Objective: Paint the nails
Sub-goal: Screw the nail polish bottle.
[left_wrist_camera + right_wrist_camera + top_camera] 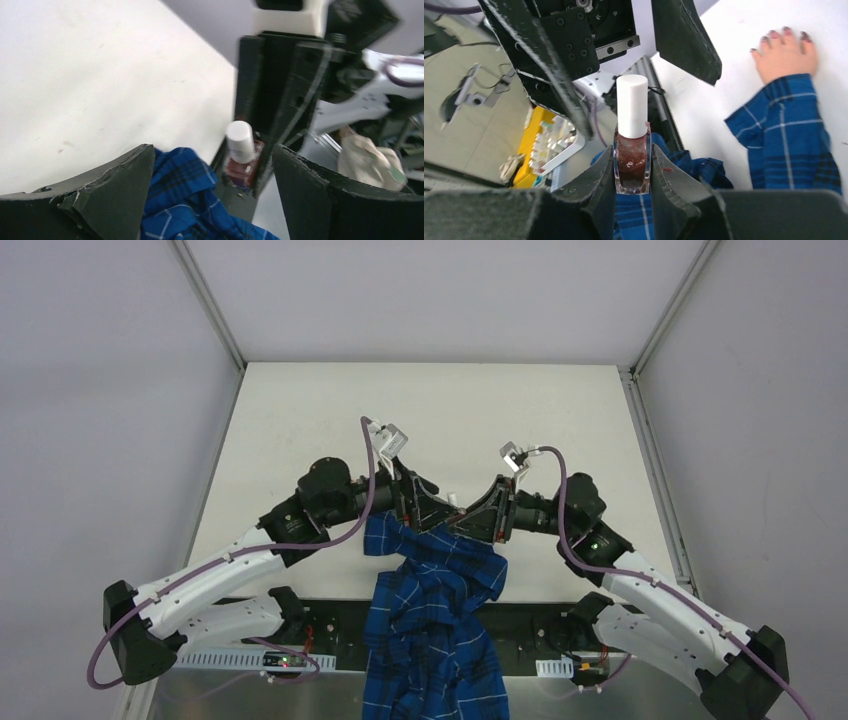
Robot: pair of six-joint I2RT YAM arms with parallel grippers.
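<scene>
The right gripper (632, 159) is squeezed tight on a small glass bottle (632, 137) of dark red, sparkly polish with a tall white cap. Its two black fingers (596, 182) press on the flat sides of the bottle. The bottle stands up straight between them, and the cap sticks out above the fingertips.

The left gripper (212, 148) is wide open and holds nothing. In its own camera its two black fingers (125, 175) stand far apart, and the white cap shows in the gap between them, a little way off. In the right wrist view those same fingers are on either side of the cap and do not touch it.

From above, the two black and white arms meet nose to nose over the middle of the white table (300, 420).

The tiny dark red-purple nails (785, 34) are on the fingertips of a pale pink hand (786, 57). The hand lies flat on the table, below the bottle and well apart from it. A blue plaid sleeve (786, 135) covers the wrist. More of the blue plaid cloth (435, 620) lies bunched under both grippers and hangs over the near edge of the table, between the two arm bases.
</scene>
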